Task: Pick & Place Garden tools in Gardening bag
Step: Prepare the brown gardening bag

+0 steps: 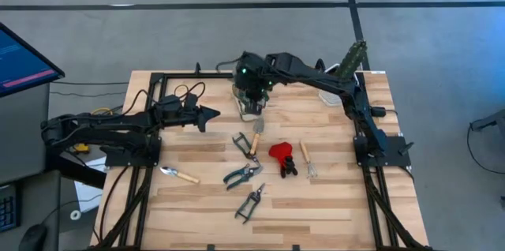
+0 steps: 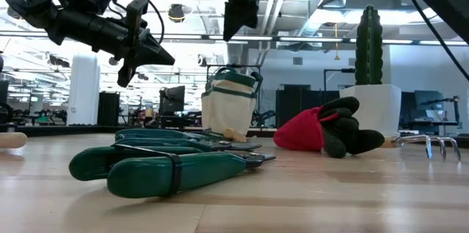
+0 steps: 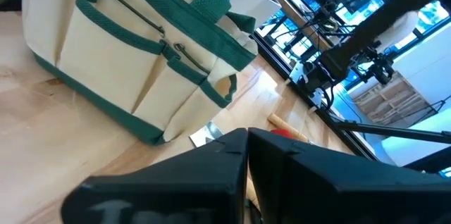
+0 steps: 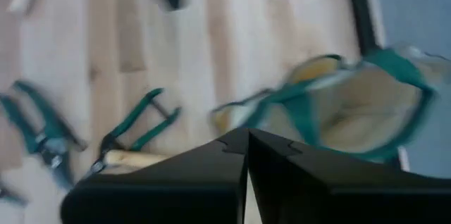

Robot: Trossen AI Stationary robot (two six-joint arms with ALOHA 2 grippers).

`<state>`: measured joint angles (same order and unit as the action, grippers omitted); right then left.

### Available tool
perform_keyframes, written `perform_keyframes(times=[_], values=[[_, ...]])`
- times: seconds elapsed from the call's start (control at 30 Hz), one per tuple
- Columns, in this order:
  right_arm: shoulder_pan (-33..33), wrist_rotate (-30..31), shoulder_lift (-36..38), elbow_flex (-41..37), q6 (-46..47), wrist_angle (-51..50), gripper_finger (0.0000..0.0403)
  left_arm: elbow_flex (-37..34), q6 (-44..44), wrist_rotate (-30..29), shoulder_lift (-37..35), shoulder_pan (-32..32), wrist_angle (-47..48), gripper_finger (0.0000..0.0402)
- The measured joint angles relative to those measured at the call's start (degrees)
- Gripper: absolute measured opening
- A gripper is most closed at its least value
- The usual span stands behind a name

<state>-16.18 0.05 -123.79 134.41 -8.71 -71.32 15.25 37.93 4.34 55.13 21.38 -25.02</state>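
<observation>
Currently the right gripper [image 1: 251, 103] is hovering closed and empty above the gardening bag [image 1: 249, 106] at upper centre; next it is needing to fetch another tool, likely the trowel [image 1: 255, 142].

Your left hand [image 3: 248, 155] sits closed, dark fingers [image 3: 190, 175] pressed together. Ahead of it you've got the cream fabric tote with dark green trim, handles and side pockets [image 3: 120, 55], upright on the light wooden bench [image 3: 42, 125]. Just beside the tote's base: a metal blade tip [image 3: 204, 134], a wooden handle [image 3: 285, 125].
</observation>
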Motion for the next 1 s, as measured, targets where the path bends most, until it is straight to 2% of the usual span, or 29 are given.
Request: perform_keyframes(times=[0.13,0.3,0.43,0.73,0.9,1.0], values=[[-3.82,-0.55,0.0,-0.37,3.39,0.12,0.0001,0.0,0.04,0.02,0.0,-1.05,-0.01,0.0002],[-7.02,-7.35,0.0,-4.2,5.71,1.22,0.0,0.0,0.04,0.01,0.0,-1.66,-0.03,0.0002],[-7.38,-8.78,-0.04,-9.0,5.83,3.51,0.0,0.0,0.04,0.0,0.0,-1.66,-0.04,0.0002],[-7.41,-7.32,-0.04,-14.02,6.81,7.05,0.0,0.0,0.06,0.0,0.0,-1.66,-0.07,0.0002],[-7.31,-1.54,-0.11,-15.06,8.0,13.33,0.0,0.0,0.06,-0.01,0.0,-1.66,-0.07,0.0002],[-7.17,-0.9,-0.09,-15.02,8.18,17.17,0.0,0.0,0.06,-0.02,0.0,-1.66,-0.07,0.0002]])
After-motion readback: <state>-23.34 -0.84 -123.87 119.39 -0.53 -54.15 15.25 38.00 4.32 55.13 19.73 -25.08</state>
